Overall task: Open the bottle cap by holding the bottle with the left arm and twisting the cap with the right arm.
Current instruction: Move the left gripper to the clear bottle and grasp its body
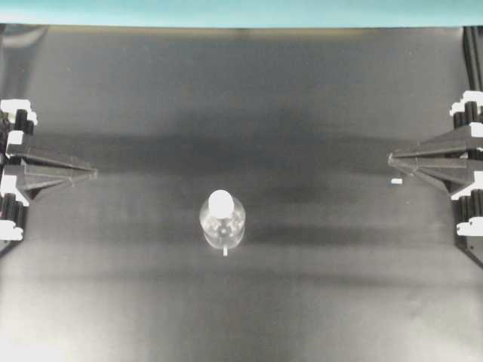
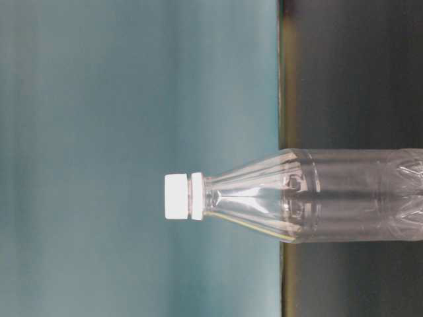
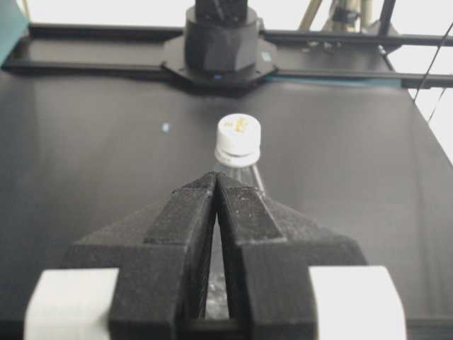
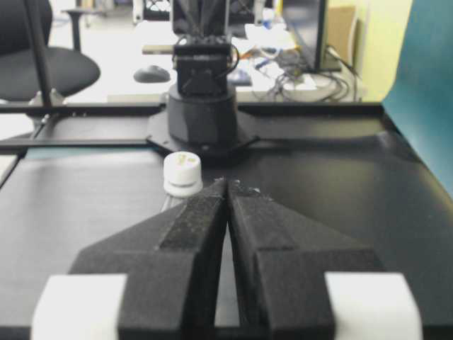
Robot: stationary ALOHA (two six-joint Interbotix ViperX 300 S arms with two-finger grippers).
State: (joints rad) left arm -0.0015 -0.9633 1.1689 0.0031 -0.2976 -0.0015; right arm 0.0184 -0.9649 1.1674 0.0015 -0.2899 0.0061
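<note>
While the black tabletop stretches between them, the left tool and right tool sit at opposite edges, each with fingers pressed together and gripping nothing. The clear bottle stands upright near the middle, well apart from both. Its white bottle cap is on.

A small clear plastic bottle stands upright near the middle of the dark matte bench, its round white cap facing up. The left arm's black pointed claw rests at the left edge with fingers pressed together, the right arm's black claw likewise at the right edge, both well apart from the bottle. A tiny white scrap, perhaps tape, lies just beside the right claw.
</note>
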